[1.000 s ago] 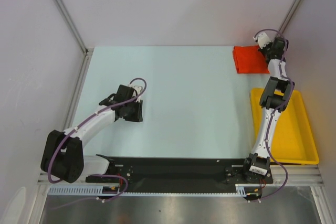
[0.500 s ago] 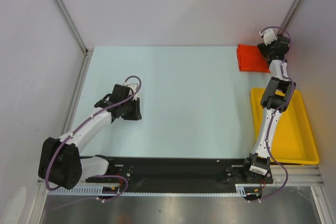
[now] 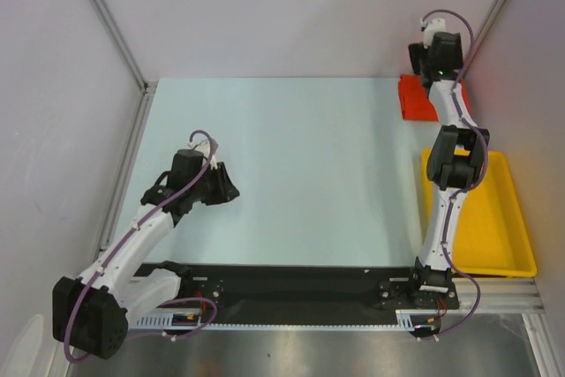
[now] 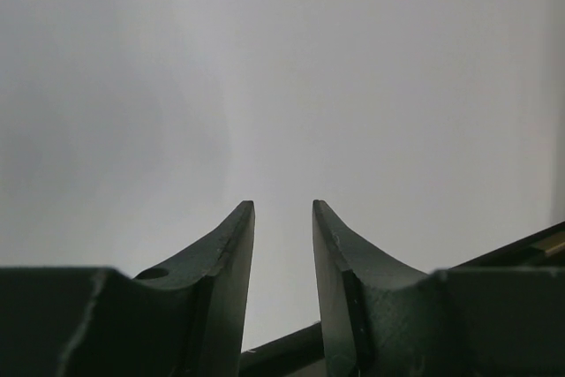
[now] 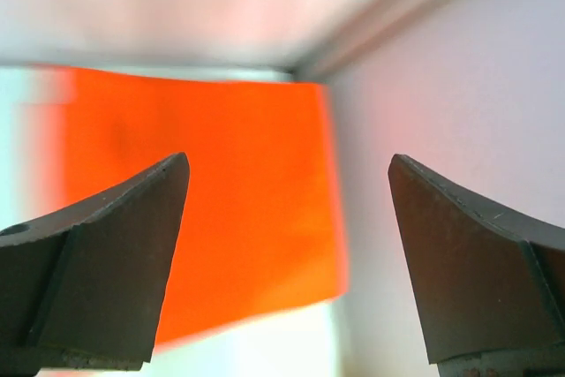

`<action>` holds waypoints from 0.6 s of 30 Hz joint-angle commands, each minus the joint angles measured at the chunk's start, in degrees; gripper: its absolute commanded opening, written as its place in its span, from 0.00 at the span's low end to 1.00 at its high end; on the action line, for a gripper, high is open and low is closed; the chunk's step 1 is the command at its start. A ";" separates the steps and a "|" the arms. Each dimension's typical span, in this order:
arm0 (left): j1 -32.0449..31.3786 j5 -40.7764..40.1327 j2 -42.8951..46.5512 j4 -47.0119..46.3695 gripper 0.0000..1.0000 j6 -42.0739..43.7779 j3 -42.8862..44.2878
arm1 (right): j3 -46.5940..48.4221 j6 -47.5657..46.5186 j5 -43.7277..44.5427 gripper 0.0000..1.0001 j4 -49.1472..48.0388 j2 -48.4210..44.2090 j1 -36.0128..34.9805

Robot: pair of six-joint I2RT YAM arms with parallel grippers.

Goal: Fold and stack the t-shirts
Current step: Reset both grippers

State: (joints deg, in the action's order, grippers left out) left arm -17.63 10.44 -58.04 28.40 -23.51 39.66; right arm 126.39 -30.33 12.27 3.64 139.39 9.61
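The t-shirt (image 3: pixel 413 98) is a folded orange-red rectangle lying flat in the table's far right corner. My right gripper (image 3: pixel 423 73) hangs just above it, raised off the cloth. In the right wrist view its jaws (image 5: pixel 287 158) stand wide open and empty, with the t-shirt (image 5: pixel 221 200) lying blurred below them, next to the side wall. My left gripper (image 3: pixel 228 192) is over the bare table at the left, far from the shirt. In the left wrist view it (image 4: pixel 282 204) has a narrow gap between its fingers and holds nothing.
A yellow tray (image 3: pixel 523 249) sits at the right edge of the table, near side of the t-shirt, with the right arm passing over its left rim. Enclosure walls and metal posts close in the back and both sides. A black rail runs along the near edge.
My right gripper has opened, let go of the t-shirt and lifted away from it. The left arm has risen a little.
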 commanded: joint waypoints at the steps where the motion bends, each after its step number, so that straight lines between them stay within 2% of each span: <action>1: 1.10 4.32 3.55 -4.32 0.39 -6.90 -0.81 | -4.82 16.84 0.67 1.00 7.07 -17.08 -9.42; 3: 1.10 4.85 3.64 -2.48 0.40 -9.01 0.24 | -13.24 24.40 -3.38 1.00 9.71 -22.82 -14.67; 4: 1.19 4.94 4.85 -1.87 0.42 -9.80 0.33 | -18.06 32.18 -7.14 1.00 9.20 -25.89 -16.10; 5: 1.19 5.21 5.56 -1.25 0.44 -11.20 0.33 | -27.24 35.48 -9.26 1.00 8.06 -32.54 -17.85; 7: 1.02 6.52 6.97 -1.42 0.48 -12.43 -0.28 | -38.36 45.38 -14.44 1.00 2.18 -38.90 -22.51; 8: 0.84 7.40 6.89 -1.68 0.49 -13.83 -0.46 | -43.28 48.92 -16.30 1.00 -0.01 -45.46 -23.66; 9: 0.67 9.75 6.71 -2.03 0.50 -14.80 -1.24 | -54.29 52.79 -17.79 1.00 -2.99 -48.57 -24.54; 10: 0.40 11.17 6.71 -2.73 0.52 -15.86 -1.95 | -59.36 57.70 -18.68 1.00 -5.55 -52.34 -26.20; 11: 0.23 12.84 7.15 -5.61 0.53 -17.96 -2.91 | -66.03 68.45 -20.69 1.00 -10.88 -58.56 -26.65; 12: 0.14 15.99 7.50 -7.29 0.54 -19.28 -5.10 | -71.84 72.13 -23.41 1.00 -13.28 -62.36 -27.00; 13: 0.05 17.06 7.94 -8.61 0.54 -20.34 -6.08 | -83.21 76.43 -24.39 1.00 -14.26 -65.88 -28.05; 14: 0.05 17.94 8.99 -11.15 0.55 -22.00 -7.04 | -88.37 80.99 -24.84 1.00 -15.32 -69.48 -29.02; 15: -0.04 18.65 9.61 -12.22 0.55 -22.72 -9.05 | -93.03 82.00 -25.19 1.00 -18.03 -77.96 -29.64; 16: -0.21 19.79 10.48 -13.10 0.55 -23.33 -10.20 | -100.56 82.79 -23.71 1.00 -16.92 -82.13 -30.17; 18: -0.21 20.50 14.68 -15.91 0.56 -25.44 -13.97 | -105.80 85.95 -21.86 1.00 -10.01 -91.80 -30.52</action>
State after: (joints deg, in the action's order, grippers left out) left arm -17.52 25.98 -48.36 19.27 -43.64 29.36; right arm 26.37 42.24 -9.13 -6.44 58.37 -19.97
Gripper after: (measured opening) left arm 0.556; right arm 0.996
